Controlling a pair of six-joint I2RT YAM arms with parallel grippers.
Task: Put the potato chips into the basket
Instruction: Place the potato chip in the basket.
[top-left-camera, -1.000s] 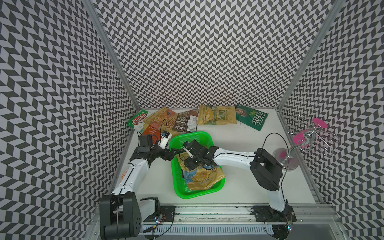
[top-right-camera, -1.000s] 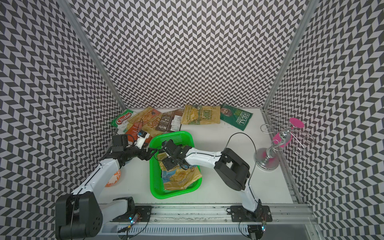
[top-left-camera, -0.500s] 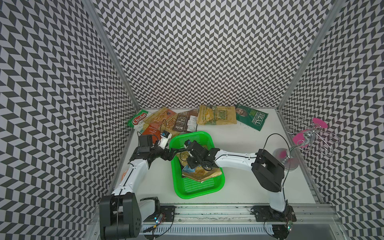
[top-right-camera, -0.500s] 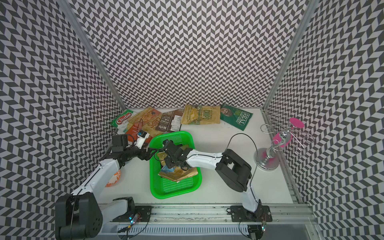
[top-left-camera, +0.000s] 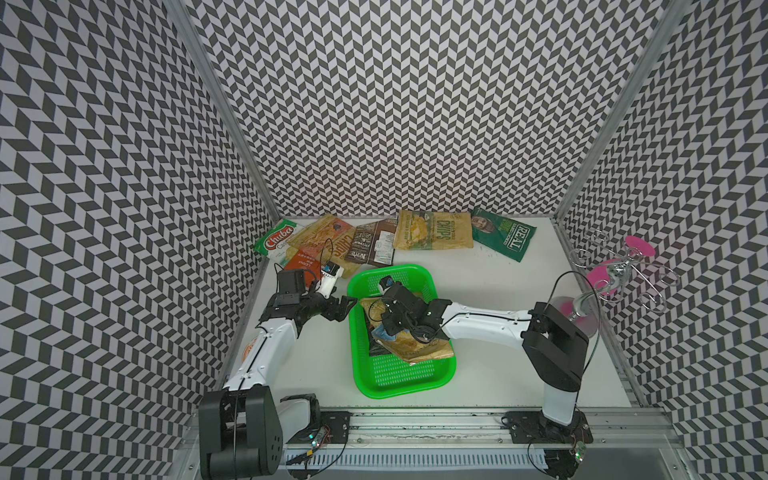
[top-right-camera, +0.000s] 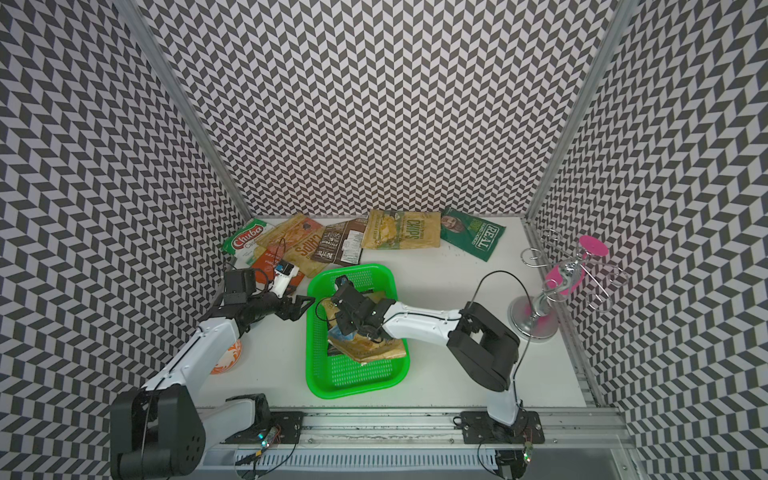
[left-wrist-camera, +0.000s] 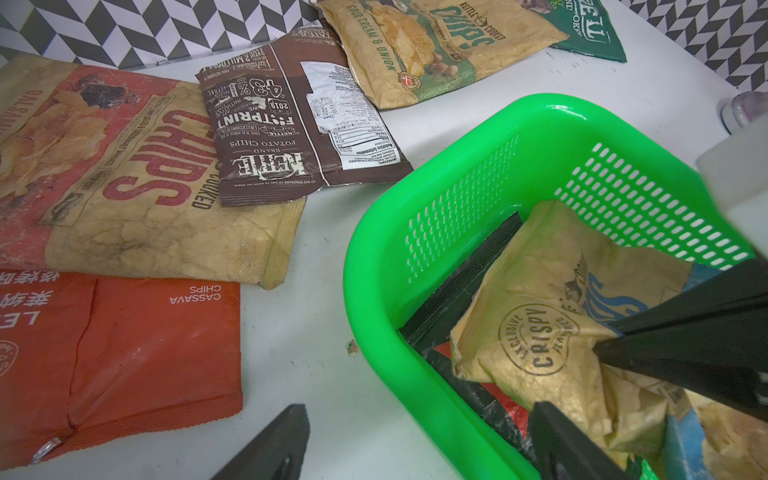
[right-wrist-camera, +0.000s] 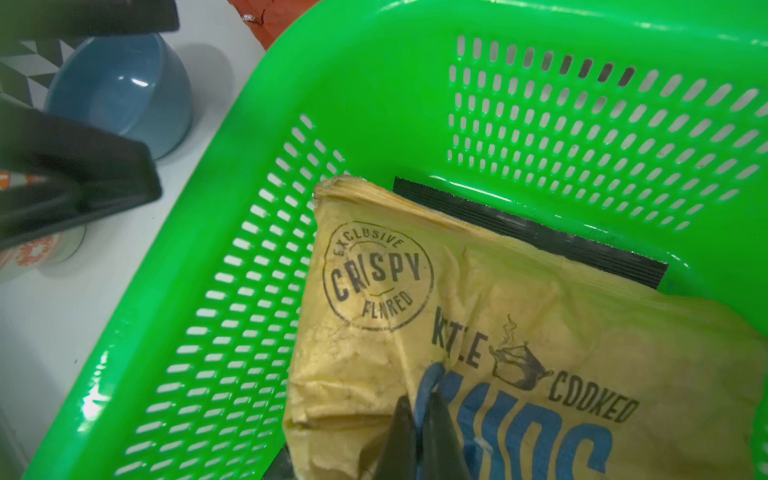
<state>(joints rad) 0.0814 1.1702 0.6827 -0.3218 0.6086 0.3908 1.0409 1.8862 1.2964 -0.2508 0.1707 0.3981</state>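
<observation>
while your left gripper (top-left-camera: 347, 308) hung with its fingers spread beside the bright green perforated plastic basket (top-left-camera: 399, 388), your right gripper (right-wrist-camera: 417, 405) was clamped on the crinkled tan blue-lettered chip bag (right-wrist-camera: 540, 316) lying inside it over a flat black packet (right-wrist-camera: 528, 237).

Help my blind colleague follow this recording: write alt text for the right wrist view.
A crumpled tan chips bag with blue lettering lies in the bright green basket, over a black bag. The right tool, shut, touches the tan chips bag; a blue bowl stands outside on the white table.
</observation>
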